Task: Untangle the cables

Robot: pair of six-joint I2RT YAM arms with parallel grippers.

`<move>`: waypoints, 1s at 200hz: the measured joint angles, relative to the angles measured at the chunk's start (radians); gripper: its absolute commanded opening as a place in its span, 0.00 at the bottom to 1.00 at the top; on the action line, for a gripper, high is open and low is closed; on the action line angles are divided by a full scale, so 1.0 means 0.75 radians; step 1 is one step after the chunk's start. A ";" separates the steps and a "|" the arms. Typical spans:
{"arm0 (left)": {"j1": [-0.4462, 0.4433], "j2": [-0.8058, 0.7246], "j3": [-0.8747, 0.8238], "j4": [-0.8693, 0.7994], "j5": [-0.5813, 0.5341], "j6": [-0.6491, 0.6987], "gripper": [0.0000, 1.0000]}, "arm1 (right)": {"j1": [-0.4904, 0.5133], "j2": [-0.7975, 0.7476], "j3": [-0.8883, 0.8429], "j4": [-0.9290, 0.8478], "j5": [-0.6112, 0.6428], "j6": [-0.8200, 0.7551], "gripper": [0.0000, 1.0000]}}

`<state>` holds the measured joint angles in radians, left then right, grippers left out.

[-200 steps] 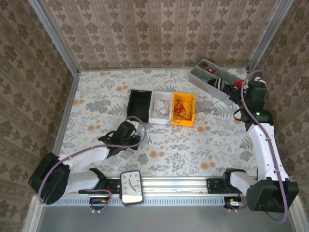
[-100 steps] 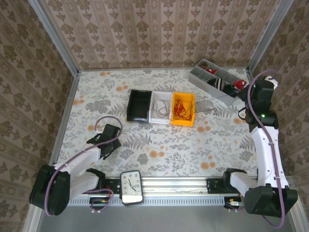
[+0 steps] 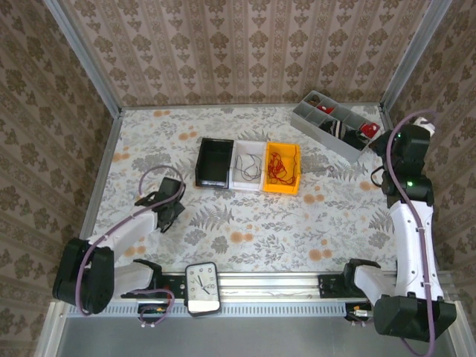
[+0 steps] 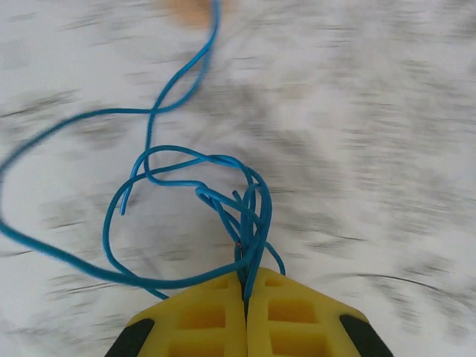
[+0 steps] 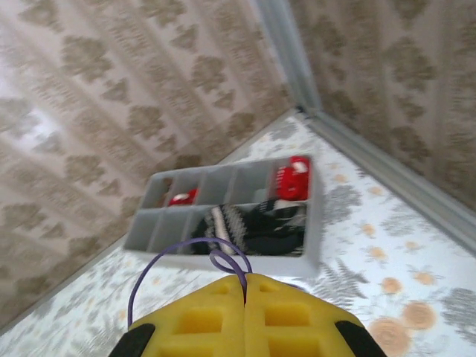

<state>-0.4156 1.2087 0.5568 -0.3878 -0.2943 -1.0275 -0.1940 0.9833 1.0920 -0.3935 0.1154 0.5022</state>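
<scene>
A blue cable (image 4: 251, 216) hangs in tangled loops over the floral table, several of its strands pinched in my left gripper (image 4: 246, 277), which is shut on it. In the top view that gripper (image 3: 168, 219) is low over the left side of the table. My right gripper (image 5: 245, 279) is shut on a thin purplish-grey cable (image 5: 190, 240) that arches up in a small loop; in the top view this gripper (image 3: 388, 151) sits at the far right. A red cable (image 3: 279, 165) lies in the orange bin (image 3: 297, 169). A dark cable (image 3: 248, 165) lies in the white bin (image 3: 240, 182).
A black bin (image 3: 203, 160) stands left of the white one. A grey divided tray (image 3: 327, 134) at the back right holds red items and striped black-and-white cloth (image 5: 256, 223). A clock (image 3: 202, 286) sits on the front rail. Walls close in on three sides.
My left gripper has drawn back from beside the bins to the left part of the table with the blue cable. My right gripper has lifted away to the right, off the tray's end.
</scene>
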 measured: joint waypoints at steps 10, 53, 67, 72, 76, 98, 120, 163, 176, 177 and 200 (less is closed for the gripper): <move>-0.051 0.032 0.036 0.071 0.039 0.071 0.00 | 0.043 0.004 0.035 -0.003 -0.033 -0.032 0.00; -0.150 0.073 0.051 0.202 0.099 0.139 0.00 | 0.274 0.076 0.378 0.037 -0.176 -0.152 0.00; -0.150 0.074 0.025 0.210 0.100 0.125 0.00 | 0.339 0.127 0.496 0.073 -0.228 -0.158 0.00; -0.150 0.074 0.017 0.209 0.100 0.119 0.00 | 0.360 0.149 0.536 0.093 -0.248 -0.157 0.00; -0.150 0.074 0.011 0.207 0.099 0.114 0.00 | 0.376 0.166 0.565 0.108 -0.267 -0.157 0.00; -0.150 0.072 -0.005 0.203 0.095 0.102 0.00 | 0.455 0.284 0.685 0.182 -0.352 -0.142 0.00; -0.156 0.056 -0.007 0.197 0.078 0.089 0.00 | 0.536 0.431 0.744 0.234 -0.408 -0.136 0.00; -0.179 0.035 -0.007 0.178 0.047 0.078 0.00 | 0.657 0.682 0.768 0.246 -0.480 -0.137 0.00; -0.179 0.035 -0.007 0.174 0.042 0.078 0.00 | 0.684 0.725 0.788 0.241 -0.493 -0.138 0.00; -0.179 0.035 -0.007 0.174 0.042 0.078 0.00 | 0.685 0.726 0.789 0.241 -0.494 -0.138 0.00; -0.179 0.035 -0.007 0.172 0.037 0.073 0.00 | 0.725 0.767 0.863 0.240 -0.509 -0.144 0.00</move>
<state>-0.5495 1.2346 0.5518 -0.2584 -0.2668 -0.9726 0.3500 1.5585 1.7393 -0.2138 -0.2661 0.3939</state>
